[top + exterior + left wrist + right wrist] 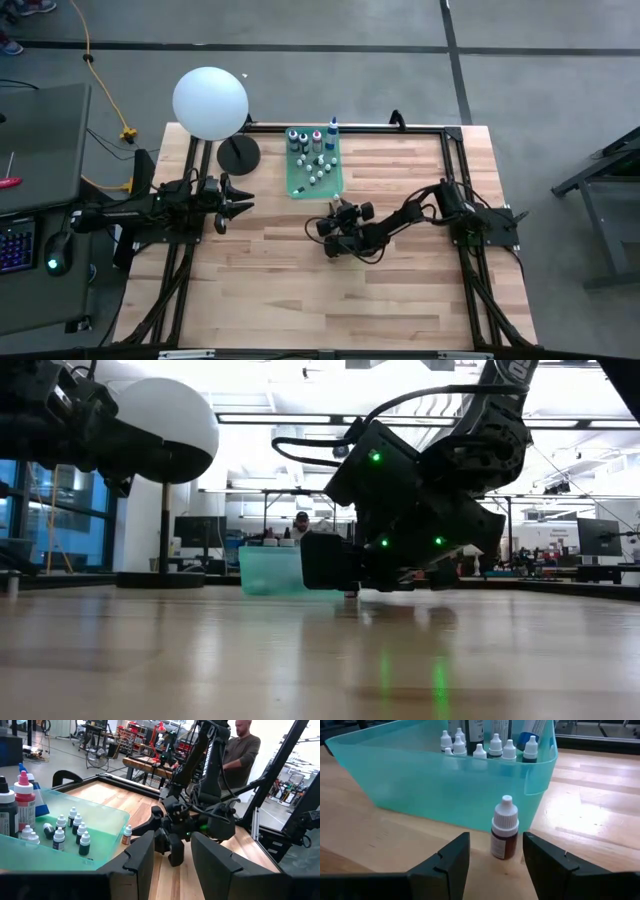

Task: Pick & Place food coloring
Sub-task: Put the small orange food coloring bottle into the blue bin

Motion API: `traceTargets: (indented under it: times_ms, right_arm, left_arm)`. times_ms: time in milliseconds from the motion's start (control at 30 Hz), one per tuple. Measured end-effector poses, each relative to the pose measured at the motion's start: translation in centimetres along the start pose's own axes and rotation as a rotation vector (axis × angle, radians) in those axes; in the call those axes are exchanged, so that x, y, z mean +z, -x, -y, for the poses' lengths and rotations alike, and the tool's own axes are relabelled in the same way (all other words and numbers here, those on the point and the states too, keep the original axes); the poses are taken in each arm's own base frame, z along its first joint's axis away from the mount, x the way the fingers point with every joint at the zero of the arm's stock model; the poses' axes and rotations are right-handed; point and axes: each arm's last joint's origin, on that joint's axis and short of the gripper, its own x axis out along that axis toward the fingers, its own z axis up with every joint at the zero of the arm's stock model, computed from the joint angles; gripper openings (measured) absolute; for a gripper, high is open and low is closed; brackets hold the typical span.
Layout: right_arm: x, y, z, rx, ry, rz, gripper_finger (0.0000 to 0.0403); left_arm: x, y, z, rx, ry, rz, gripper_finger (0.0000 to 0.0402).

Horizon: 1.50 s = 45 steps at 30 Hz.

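A small brown food coloring bottle (504,831) with a white cap stands upright on the table, just outside the near wall of the translucent green tray (420,780). It also shows in the left wrist view (127,835). My right gripper (495,852) is open and low over the table. One of its fingers stands on either side of this bottle, and neither touches it. Several more white-capped bottles (315,160) stand in the tray, with larger ones at its far end. My left gripper (235,205) is open and empty at the table's left, pointing toward the tray.
A white ball-shaped lamp (210,102) on a black round base (238,154) stands at the far left, beside the tray. A black frame rail (400,127) runs along the table's far edge. Bare wood lies toward the near edge (330,300). A person (242,745) stands beyond the table.
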Motion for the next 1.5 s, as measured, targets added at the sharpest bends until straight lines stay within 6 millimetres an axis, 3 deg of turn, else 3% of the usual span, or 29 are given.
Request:
traceTargets:
  times_ms: [567,1033,1500]
  right_arm:
    - [0.3,-0.2,-0.1,-0.018,0.011,0.035,0.0174]
    - [0.8,-1.7,0.3,-0.026,-0.016,-0.002,0.0172]
    - [0.7,-1.7,0.2,-0.008,-0.018,-0.025,0.0085]
  left_arm:
    - [0.0,0.0,0.0,0.000,0.000,0.000,0.0129]
    - [0.0,0.0,0.0,0.000,0.000,-0.001,0.0129]
    - [0.0,0.0,0.0,0.000,0.000,0.000,0.0129]
